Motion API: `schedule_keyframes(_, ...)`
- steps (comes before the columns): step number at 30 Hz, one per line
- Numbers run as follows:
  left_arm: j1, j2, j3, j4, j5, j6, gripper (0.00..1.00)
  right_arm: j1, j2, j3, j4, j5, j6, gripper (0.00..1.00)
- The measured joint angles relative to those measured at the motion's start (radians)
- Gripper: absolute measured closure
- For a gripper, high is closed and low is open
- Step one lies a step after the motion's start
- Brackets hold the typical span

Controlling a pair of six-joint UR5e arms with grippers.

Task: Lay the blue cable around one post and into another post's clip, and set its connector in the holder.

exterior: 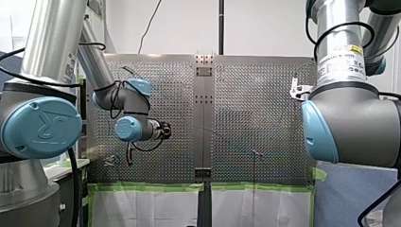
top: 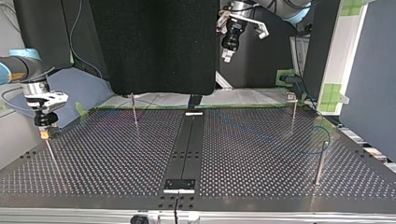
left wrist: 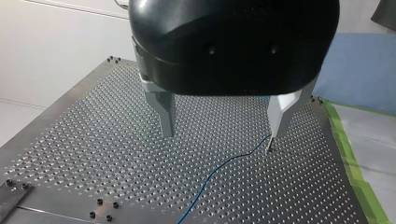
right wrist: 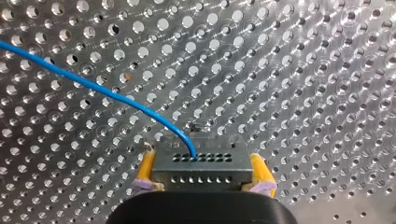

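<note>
Blue cable point(right wrist: 93, 86) connector point(right wrist: 201, 172) clamped in my right gripper point(right wrist: 201, 161).
Yellow pads point(right wrist: 145, 170) grip its sides; my left gripper point(left wrist: 222, 134) hangs over the perforated table point(left wrist: 93, 154), fingers point(left wrist: 166, 112) spread wide.

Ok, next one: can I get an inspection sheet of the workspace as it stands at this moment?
Surface: perforated metal table with a black centre strip.
Job's things: the blue cable ends in the connector; thin posts stand on the table; the holder cannot be made out.
Clutter: nothing seen.
Grippers: right gripper is shut on the connector, with a yellow pad at each side; left gripper is open, above the table, holding nothing.
Cables: the blue cable lies on the table below the left gripper.
Surroundings: green tape along the table edge; black curtain behind the table.
</note>
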State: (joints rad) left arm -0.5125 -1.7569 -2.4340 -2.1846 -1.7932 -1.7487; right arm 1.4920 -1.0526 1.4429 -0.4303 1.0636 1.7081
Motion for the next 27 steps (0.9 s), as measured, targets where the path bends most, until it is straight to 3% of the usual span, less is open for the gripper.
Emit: schedule_keyframes(27,0.002,0.000,0.000,0.000,0.001,0.000,0.02,0.001,0.009,0.001,-0.033,0.011,0.025,1.00)
